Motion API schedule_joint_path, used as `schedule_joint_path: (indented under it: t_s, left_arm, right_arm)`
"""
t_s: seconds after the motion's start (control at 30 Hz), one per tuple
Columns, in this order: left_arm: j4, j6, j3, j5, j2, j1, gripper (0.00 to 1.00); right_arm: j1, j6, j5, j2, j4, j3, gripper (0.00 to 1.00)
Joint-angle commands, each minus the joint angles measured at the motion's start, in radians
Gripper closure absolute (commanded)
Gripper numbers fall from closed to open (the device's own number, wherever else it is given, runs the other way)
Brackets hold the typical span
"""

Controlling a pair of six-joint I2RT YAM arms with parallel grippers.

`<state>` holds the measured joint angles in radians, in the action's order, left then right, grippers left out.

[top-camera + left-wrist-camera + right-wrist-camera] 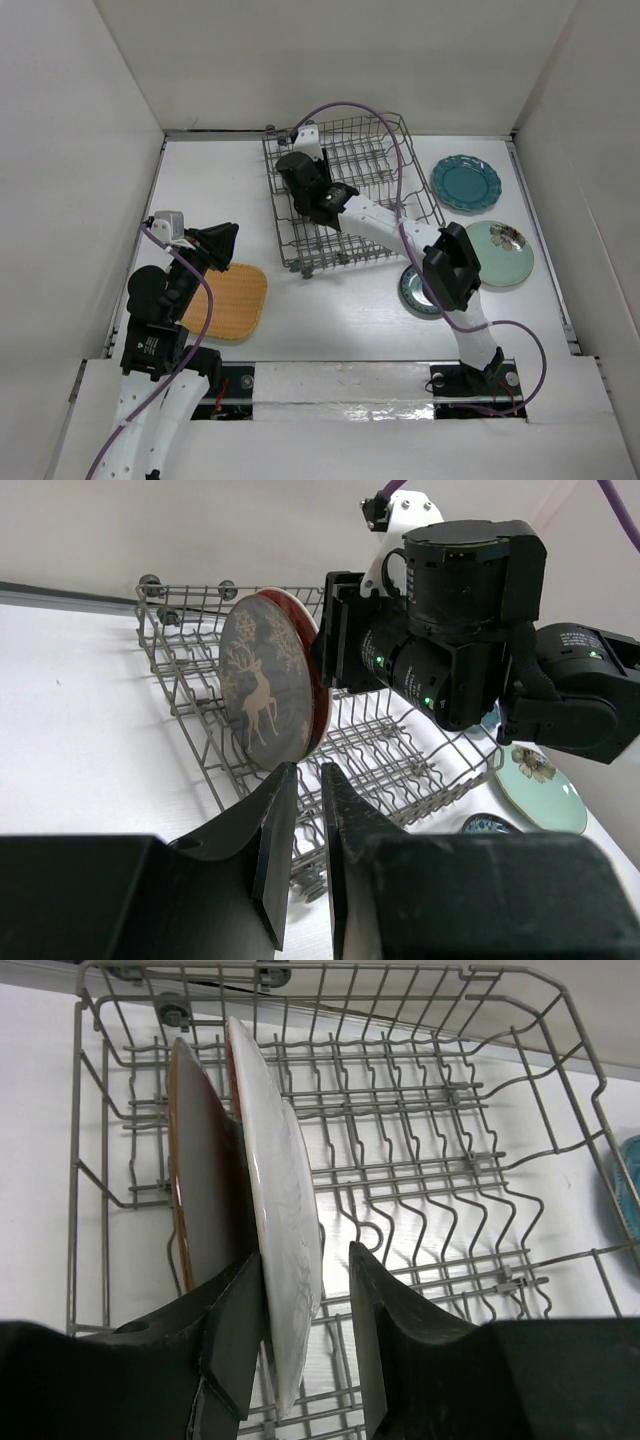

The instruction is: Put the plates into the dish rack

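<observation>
Right gripper (305,1260): deep in the rack, jaws apart and straddling the rim of an upright plate. A sliver of daylight shows on one side, so it does not look clamped.
Plate between the jaws: round red-rimmed plate with a pale underside (272,1150), on edge among the tines at the rack's left end.
Neighbour: grey-brown round plate (200,1180), upright and close beside it. The left wrist view shows a deer pattern on its face.
Rack: grey wire dish rack (375,165), mid-table towards the back, most slots bare.
Progress: two of six racked, I judge; four still flat on the white table (330,320).
Left to load: orange rounded-square textured plate (232,300); small dark teal-rimmed plate (415,292); dark teal scalloped plate (466,183); pale mint green plate (503,255).
Left gripper (308,780): fingers nearly together, holding nothing, above the orange plate's far edge.
In the way: the right forearm (450,265) overhangs the small teal-rimmed plate, and the purple cable (370,110) loops over the rack.
</observation>
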<state>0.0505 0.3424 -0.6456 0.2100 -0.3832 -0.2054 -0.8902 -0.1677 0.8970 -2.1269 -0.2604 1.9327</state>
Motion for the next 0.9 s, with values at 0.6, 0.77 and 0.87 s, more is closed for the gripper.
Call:
schedule_joint_path:
  t_s: [0.6,0.77,0.87]
  left_arm:
    - [-0.038,0.001,-0.014,0.006,0.006,0.004,0.89]
    - [-0.032,0.001,-0.014,-0.035,0.017,0.004,1.00]
    - [-0.029,0.001,-0.014,-0.050,0.020,0.004,1.00]
  right_arm:
    - [-0.186,-0.139,-0.464,0.623,0.311,-0.536,1.00]
    - [-0.332,-0.414,-0.564,0.595,0.491,-0.774,1.00]
    - [-0.363,-0.586,-0.576,0.550,0.605,-0.875,0.84]
